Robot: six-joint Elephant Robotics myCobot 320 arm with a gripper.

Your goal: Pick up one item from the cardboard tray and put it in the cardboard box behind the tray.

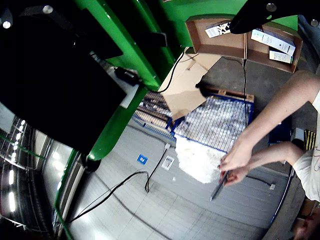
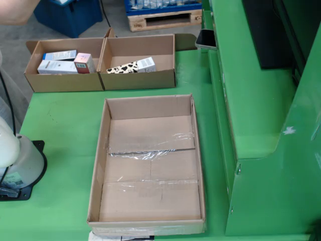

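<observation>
We see the tray [image 2: 150, 165] empty on the green tabletop [image 2: 65, 130]; our hand's state we cannot tell.

Arm base [image 2: 17, 160] cut off at left edge; tool unseen.

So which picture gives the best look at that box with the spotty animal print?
The still view: the spotted box lies fully visible inside the right-hand cardboard box, seen from above. The moving view catches only part of it, small, tilted and cut off by a dark part.
</observation>
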